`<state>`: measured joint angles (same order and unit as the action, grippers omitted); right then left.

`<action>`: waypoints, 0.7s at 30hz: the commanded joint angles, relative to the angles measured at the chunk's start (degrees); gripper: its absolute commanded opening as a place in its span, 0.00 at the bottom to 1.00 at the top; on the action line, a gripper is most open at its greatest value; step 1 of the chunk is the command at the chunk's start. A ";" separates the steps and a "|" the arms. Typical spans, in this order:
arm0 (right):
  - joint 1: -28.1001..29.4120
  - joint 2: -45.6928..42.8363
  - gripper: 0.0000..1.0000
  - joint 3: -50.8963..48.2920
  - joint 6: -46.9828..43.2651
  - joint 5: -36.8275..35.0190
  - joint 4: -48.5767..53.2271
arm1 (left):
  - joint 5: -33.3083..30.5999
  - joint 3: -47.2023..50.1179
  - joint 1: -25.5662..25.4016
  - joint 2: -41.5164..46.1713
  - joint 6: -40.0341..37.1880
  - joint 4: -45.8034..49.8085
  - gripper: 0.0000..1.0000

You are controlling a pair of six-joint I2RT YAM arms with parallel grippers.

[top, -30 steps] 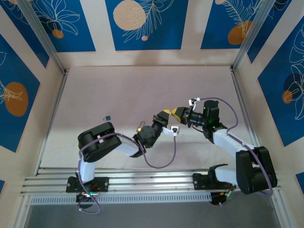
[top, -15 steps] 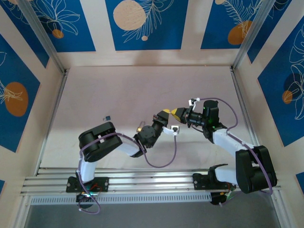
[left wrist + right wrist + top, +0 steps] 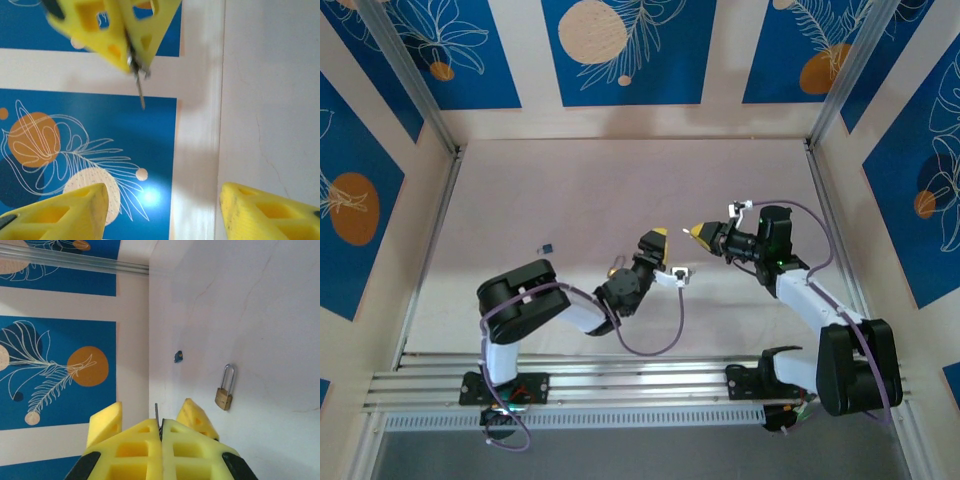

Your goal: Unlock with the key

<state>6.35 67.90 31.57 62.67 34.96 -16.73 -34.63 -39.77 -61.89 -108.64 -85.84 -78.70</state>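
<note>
Right fingers (image 3: 135, 445) are pinching the key (image 3: 156, 412), blade projecting. Left fingers (image 3: 70, 210) are standing wide, gripping nothing. Padlock (image 3: 224, 389) is lying on the desk (image 3: 250, 300) toward its near edge, apart from both. Insertion and turning are pending.

The pale worktop (image 3: 620, 190) has a matte, off-white surface with faint hairline marks. A small dark-blue object (image 3: 548, 245) lies on it toward the left edge, too small to tell what it is. Cream walls stand along the left, far and right edges, carrying blue panels (image 3: 670, 50) printed with white leaf outlines and orange and cream discs. Slanted aluminium posts (image 3: 405, 75) rise from the two far corners. A ribbed aluminium rail (image 3: 640, 383) runs along the near edge.
</note>
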 commanded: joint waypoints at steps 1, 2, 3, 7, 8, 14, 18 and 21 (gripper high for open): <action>-0.97 -1.67 0.00 2.14 -4.28 1.84 4.30 | -3.58 1.52 0.61 4.46 5.93 0.01 0.61; -0.99 -1.92 0.00 2.34 -5.14 1.78 5.40 | -4.49 1.75 1.05 6.05 8.15 3.24 0.61; -1.09 -2.20 0.00 2.58 -6.01 1.74 6.47 | -5.17 1.80 1.47 7.77 11.26 7.69 0.61; -1.60 -3.27 0.00 2.16 -7.81 1.65 8.83 | -4.19 -0.96 4.88 15.98 31.48 36.21 0.63; -1.75 -3.67 0.00 1.89 -8.05 1.66 9.14 | -2.36 -2.90 6.23 18.02 38.58 45.39 0.62; -2.45 -5.81 0.00 1.05 -10.13 1.52 12.17 | 13.05 -16.78 15.42 18.54 70.72 89.04 0.61; -2.24 -6.21 0.00 0.96 -11.49 1.43 13.63 | 17.51 -26.85 17.92 12.05 79.92 108.96 0.62; -2.47 -6.25 0.00 0.70 -11.78 1.34 13.65 | 26.15 -34.62 20.51 5.71 86.51 122.91 0.61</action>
<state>4.19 62.35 32.67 52.80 35.38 -5.15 -18.79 -69.65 -42.92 -98.59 -11.81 20.21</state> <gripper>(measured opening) 0.064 0.616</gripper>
